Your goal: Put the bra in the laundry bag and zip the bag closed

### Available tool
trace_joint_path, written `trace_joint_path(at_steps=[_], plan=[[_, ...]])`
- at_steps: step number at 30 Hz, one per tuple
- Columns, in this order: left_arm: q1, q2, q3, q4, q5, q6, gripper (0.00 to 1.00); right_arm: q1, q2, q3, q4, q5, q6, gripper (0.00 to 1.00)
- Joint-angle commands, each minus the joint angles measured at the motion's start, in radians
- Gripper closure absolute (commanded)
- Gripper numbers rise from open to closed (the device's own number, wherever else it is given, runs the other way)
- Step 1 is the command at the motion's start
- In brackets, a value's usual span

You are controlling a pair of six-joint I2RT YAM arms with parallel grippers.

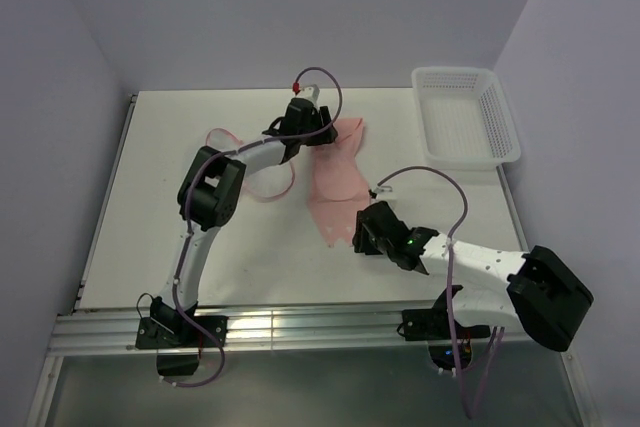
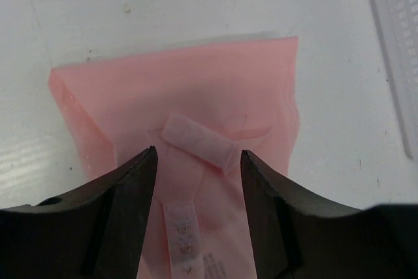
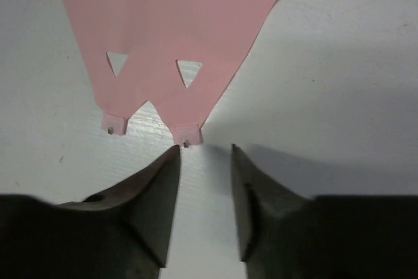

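The light-pink bra (image 1: 336, 179) lies flat on the white table, right of centre. My left gripper (image 1: 322, 133) hovers over its far end, open; in the left wrist view the jaws (image 2: 199, 155) straddle a folded band and a strip of hooks on the bra (image 2: 196, 89) without closing on them. My right gripper (image 1: 358, 232) is open and empty at the bra's near pointed end; in the right wrist view its tips (image 3: 204, 151) sit just short of a small tab of the bra (image 3: 170, 37). The round mesh laundry bag (image 1: 268, 182) lies left of the bra, partly hidden under my left arm.
A white lattice basket (image 1: 465, 117) stands at the back right corner; its edge shows in the left wrist view (image 2: 395, 31). The table's left edge and near rail bound the area.
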Motion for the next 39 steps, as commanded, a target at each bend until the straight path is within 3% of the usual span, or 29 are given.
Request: trace_joint_path(at_steps=[1,5,9,11,14,15,16,17,20,22,26,32,36,37,38,39], plan=[[-0.002,0.045,0.120,-0.066,0.062,0.111,0.39,0.002,0.037,0.036,0.071,0.031,-0.005,0.51],[-0.001,0.088,0.172,-0.095,0.088,0.156,0.37,-0.006,0.104,0.064,0.079,0.054,-0.014,0.40],[-0.002,0.137,0.235,-0.126,0.079,0.202,0.37,-0.007,0.155,0.124,0.042,0.057,-0.045,0.22],[-0.007,0.163,0.276,-0.164,0.062,0.222,0.38,-0.007,0.183,0.139,0.036,0.051,-0.064,0.20],[-0.008,0.174,0.309,-0.163,0.045,0.230,0.50,-0.004,0.227,0.183,-0.028,0.051,-0.097,0.30],[-0.010,0.176,0.309,-0.158,0.030,0.225,0.67,0.001,0.236,0.199,-0.042,0.052,-0.101,0.38],[-0.010,0.176,0.318,-0.163,0.026,0.220,0.76,0.002,0.250,0.202,-0.051,0.054,-0.104,0.42],[-0.008,0.173,0.320,-0.161,0.023,0.205,0.98,0.002,0.256,0.203,-0.053,0.052,-0.112,0.45],[-0.002,0.130,0.269,-0.102,0.025,0.146,1.00,0.004,0.321,0.233,-0.076,0.052,-0.129,0.58],[0.007,0.095,0.197,-0.063,0.062,0.106,1.00,0.004,0.358,0.248,-0.073,0.059,-0.135,0.80],[0.018,-0.005,0.113,0.000,0.108,0.030,1.00,0.002,0.335,0.239,-0.082,0.114,-0.126,1.00],[0.041,-0.062,0.091,0.017,0.195,-0.051,1.00,0.002,0.157,0.165,-0.108,0.141,-0.094,1.00],[0.039,-0.097,0.053,0.046,0.220,-0.088,1.00,-0.002,0.123,0.193,-0.078,0.131,-0.107,0.73],[0.041,-0.109,0.047,0.047,0.221,-0.100,1.00,-0.007,0.134,0.203,-0.068,0.125,-0.115,0.63],[0.041,-0.117,0.036,0.052,0.217,-0.103,1.00,-0.010,0.152,0.228,-0.044,0.115,-0.123,0.42],[0.041,-0.123,0.018,0.056,0.215,-0.108,1.00,-0.012,0.198,0.245,-0.036,0.100,-0.129,0.34]])
